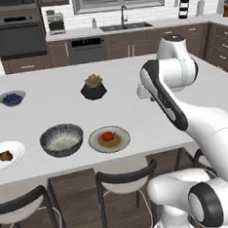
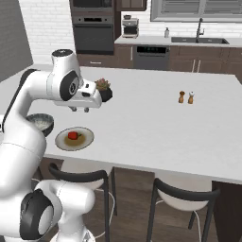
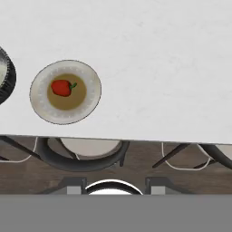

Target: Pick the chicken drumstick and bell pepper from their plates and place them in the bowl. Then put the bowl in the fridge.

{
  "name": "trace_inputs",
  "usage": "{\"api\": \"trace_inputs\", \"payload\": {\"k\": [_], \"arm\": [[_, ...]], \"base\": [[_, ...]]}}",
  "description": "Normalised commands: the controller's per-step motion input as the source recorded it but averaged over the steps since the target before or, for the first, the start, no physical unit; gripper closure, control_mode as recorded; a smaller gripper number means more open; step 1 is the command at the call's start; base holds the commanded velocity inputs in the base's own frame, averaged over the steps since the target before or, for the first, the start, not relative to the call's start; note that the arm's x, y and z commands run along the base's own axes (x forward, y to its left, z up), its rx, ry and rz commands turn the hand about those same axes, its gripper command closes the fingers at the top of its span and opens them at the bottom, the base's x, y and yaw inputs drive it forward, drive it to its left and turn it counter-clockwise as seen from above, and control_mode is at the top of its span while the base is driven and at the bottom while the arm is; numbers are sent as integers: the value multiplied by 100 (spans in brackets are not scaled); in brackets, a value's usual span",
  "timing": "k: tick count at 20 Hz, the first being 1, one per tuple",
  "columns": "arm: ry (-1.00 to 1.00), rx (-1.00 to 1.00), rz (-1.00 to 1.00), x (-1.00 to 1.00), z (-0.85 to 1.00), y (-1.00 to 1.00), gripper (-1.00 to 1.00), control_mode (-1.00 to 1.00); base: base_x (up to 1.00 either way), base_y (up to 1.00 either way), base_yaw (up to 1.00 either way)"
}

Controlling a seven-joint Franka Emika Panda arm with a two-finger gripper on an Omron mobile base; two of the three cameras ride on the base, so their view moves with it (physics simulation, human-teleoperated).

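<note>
Along the near edge of the white surface [image 1: 61, 98], from the left base view, the row begins with a white plate [image 1: 12, 154] carrying the chicken drumstick [image 1: 2, 156], its pale bone end pointing left. Just right of it, apart from both plates, stands the bowl [image 1: 62, 139] — dark speckled outside, whitish inside, nothing in it. Next comes the beige plate [image 1: 109, 139] with the bell pepper [image 1: 107, 135] sitting on its tan centre. Farther back are a small bowl of blueberries [image 1: 11, 98] and a black plant pot [image 1: 94, 90]. The tool [image 2: 79, 109] hangs above the surface, toward its near side and well above the pepper plate — whether its fingers are spread or pressed together I cannot tell. Far right stand two small shakers [image 2: 186, 97].
</note>
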Motion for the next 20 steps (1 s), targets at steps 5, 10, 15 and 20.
{"api": "trace_inputs", "payload": {"k": [5,10,15,20], "arm": [[-2,0,0,-36,-2,2,-100,-100],[-5,0,4,-43,-34,79,-100,-100],[0,0,12,1,-38,62,-100,-100],[3,0,17,13,-29,12,-100,-100]], "base": [[0,0,0],[0,0,0],[0,0,0],[0,0,0]]}}
